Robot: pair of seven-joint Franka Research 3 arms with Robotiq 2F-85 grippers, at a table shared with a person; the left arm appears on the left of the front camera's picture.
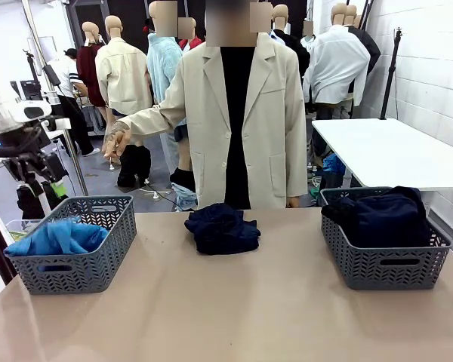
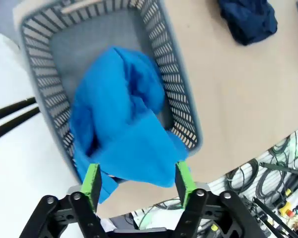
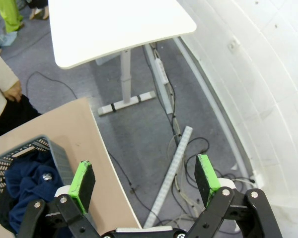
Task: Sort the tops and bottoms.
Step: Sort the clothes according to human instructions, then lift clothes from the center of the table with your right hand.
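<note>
As it hangs in the basket (image 2: 181, 99) | blue top (image 2: 121, 129) below left pincer (image 2: 138, 182) | jaws apart

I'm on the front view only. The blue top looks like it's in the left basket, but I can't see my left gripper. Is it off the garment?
Observer: The left gripper is above the left basket, jaws apart, nothing clamped; the blue top lies in the basket, one edge draped over its rim.
Operator: And the right gripper?
Observer: The right gripper is open and empty, out past the table's edge over the floor, with the right basket at the side of its view.
Operator: What's in that basket?
Observer: Dark navy garments, piled inside. One more dark garment sits loose mid-table.
</note>
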